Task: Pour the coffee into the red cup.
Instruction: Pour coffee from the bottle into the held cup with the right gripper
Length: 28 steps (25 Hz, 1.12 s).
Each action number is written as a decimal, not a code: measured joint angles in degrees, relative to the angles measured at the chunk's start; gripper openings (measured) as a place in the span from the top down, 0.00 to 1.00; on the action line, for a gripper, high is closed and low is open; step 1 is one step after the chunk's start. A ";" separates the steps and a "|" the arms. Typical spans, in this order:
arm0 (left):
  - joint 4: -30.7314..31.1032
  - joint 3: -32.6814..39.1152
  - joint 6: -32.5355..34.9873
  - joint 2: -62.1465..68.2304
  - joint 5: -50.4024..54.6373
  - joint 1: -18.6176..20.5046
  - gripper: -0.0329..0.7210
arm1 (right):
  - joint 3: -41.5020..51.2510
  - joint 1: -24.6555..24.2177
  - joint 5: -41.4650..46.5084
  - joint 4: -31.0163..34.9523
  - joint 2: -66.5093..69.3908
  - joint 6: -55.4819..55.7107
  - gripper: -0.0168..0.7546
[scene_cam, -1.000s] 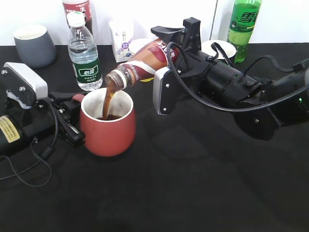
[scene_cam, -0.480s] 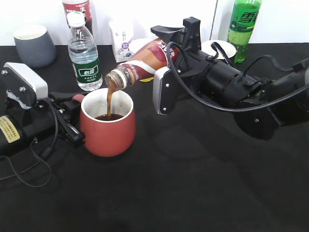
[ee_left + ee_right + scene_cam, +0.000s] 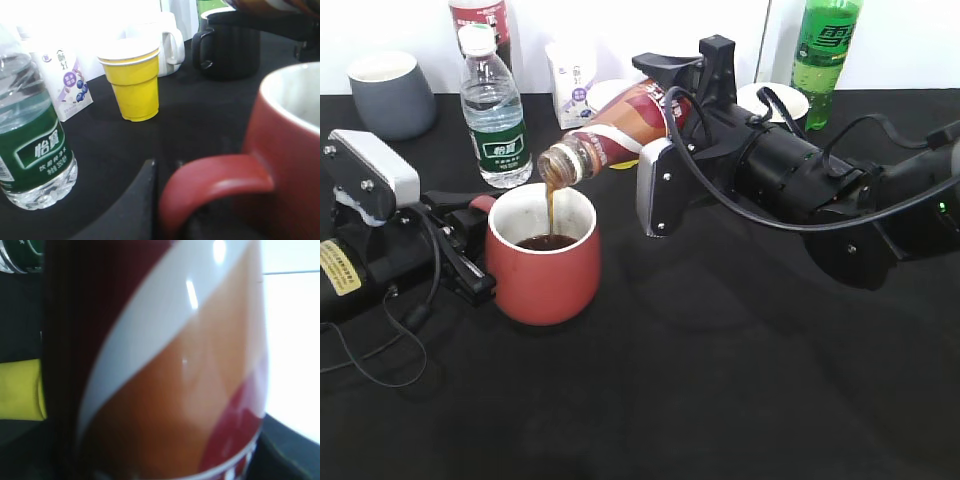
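While the coffee bottle [image 3: 615, 130] is tipped neck-down toward the left, a thin brown stream [image 3: 551, 212] falls from its mouth into the red cup [image 3: 542, 257], which stands upright on the black tabletop [image 3: 720, 380] and already holds dark liquid. The mouth sits just above the cup's opening so the stream lands inside the rim. The right tool [image 3: 670, 120] is clamped around the bottle's labelled body, which fills the right wrist view [image 3: 165, 370]. The left tool [image 3: 460, 245] lies low at the cup's handle [image 3: 215, 182], apparently to steady the cup; its jaws pinch the handle, though only one dark finger [image 3: 142, 200] shows beside it. Behind stand a water bottle [image 3: 492, 110], a grey cup [image 3: 390, 92], a yellow cup [image 3: 133, 82], a black mug [image 3: 229, 46] and a green soda bottle [image 3: 825, 55], all apart from the pour.
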 joint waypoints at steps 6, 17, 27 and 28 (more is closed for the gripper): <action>0.00 0.00 0.00 0.00 0.21 0.00 0.87 | 0.00 0.00 0.00 0.00 0.00 0.00 0.29; 0.00 0.00 0.02 0.00 0.21 0.00 0.87 | 0.00 0.00 -0.22 0.00 0.00 0.04 0.29; 0.01 0.00 0.02 0.00 0.22 0.00 0.87 | 0.00 0.00 -0.28 -0.67 0.00 5.14 0.29; 0.01 0.00 0.02 0.00 0.22 0.00 0.87 | 0.00 0.00 -0.28 -0.77 0.00 6.34 0.29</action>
